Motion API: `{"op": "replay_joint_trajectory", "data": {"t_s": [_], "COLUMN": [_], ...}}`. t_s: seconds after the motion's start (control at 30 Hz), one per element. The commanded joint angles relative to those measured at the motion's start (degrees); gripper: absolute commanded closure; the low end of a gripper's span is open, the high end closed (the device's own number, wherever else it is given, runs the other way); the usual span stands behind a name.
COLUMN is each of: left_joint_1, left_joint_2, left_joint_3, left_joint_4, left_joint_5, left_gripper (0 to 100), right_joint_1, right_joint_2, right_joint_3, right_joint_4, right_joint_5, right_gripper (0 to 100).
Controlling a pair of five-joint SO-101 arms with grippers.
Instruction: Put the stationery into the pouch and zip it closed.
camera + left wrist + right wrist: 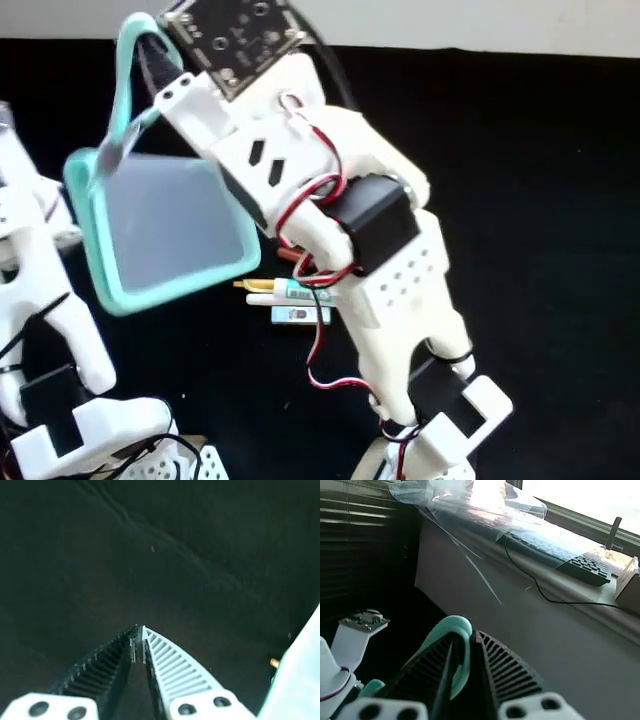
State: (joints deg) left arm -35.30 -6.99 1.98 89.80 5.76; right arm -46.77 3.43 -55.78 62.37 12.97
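A teal-rimmed pouch (165, 225) with a cloudy grey face hangs tilted above the black table. My right gripper (150, 70) is shut on its upper rim. In the right wrist view that gripper (468, 639) pinches the teal rim (451, 626) between its two ribbed fingers. Several stationery pieces (290, 297), pens and a small white block, lie on the cloth just below the pouch. My left gripper (138, 636) hovers over bare black cloth, shut with nothing in it. An orange pen tip (273, 662) and the pale pouch edge (300, 680) show at the side of the left wrist view.
The right arm's white body (390, 290) crosses the middle of the table and covers part of the stationery. The left arm (45, 300) stands at the left edge. A black cloth (540, 200) covers the table, bare to the right.
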Motion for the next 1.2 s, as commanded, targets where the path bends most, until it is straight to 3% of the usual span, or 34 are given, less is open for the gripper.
{"op": "replay_joint_trajectory", "data": {"t_s": [0.0,0.2,0.47,0.63,0.87,1.17], "left_joint_1": [-0.57,0.84,16.84,24.13,23.25,9.27], "left_joint_2": [-0.57,-0.22,-0.48,-0.48,-0.48,-0.48], "left_joint_3": [-3.65,-0.92,9.54,14.37,16.48,8.66], "left_joint_4": [-0.18,2.11,2.37,2.46,2.46,1.67], "left_joint_5": [-0.35,-0.44,-0.53,-6.33,-12.4,-12.31], "left_gripper": [99,99,99,99,99,99], "right_joint_1": [4.53,8.84,8.57,8.57,8.57,4.26], "right_joint_2": [-1.36,-2.24,-1.89,-1.8,-1.98,-1.98], "right_joint_3": [-2.15,-12.09,-16.13,-16.04,-11.82,-10.77], "right_joint_4": [0.84,-1.01,-4.09,-4.09,-4.09,-1.45], "right_joint_5": [0.7,0.7,0.79,0.79,0.79,0.44], "right_gripper": [99.2,99.2,99.2,99.2,99.2,99.2]}}
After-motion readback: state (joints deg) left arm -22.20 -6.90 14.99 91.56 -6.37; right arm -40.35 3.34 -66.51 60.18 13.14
